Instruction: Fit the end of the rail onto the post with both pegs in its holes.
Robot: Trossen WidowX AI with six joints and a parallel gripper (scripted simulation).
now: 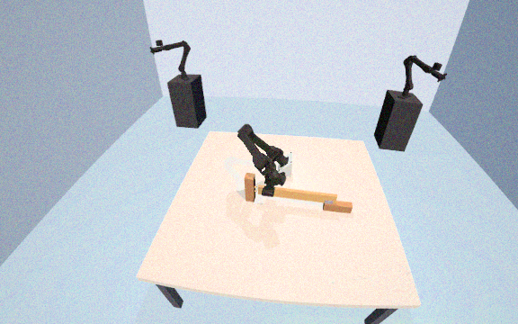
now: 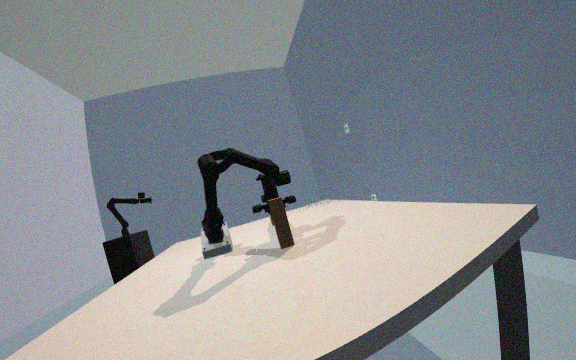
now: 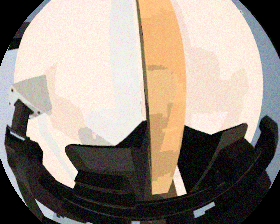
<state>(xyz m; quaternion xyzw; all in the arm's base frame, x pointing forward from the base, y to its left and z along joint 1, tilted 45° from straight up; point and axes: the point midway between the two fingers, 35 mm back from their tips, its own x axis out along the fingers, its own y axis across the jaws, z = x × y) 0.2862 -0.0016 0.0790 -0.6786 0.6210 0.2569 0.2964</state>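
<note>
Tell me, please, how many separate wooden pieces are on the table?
3. The upright post stands at the left. The long rail, gripped near its post end by the claw, runs right. The footboard block sits at its far end. The pegs are hidden.

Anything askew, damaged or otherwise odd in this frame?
Nothing looks damaged or spilled. The gripper is shut on the rail near the upright post, and the rail's far end lies at the footboard block. The one loose end: a small gap seems to remain between rail end and post, so the joint does not look seated.
</note>
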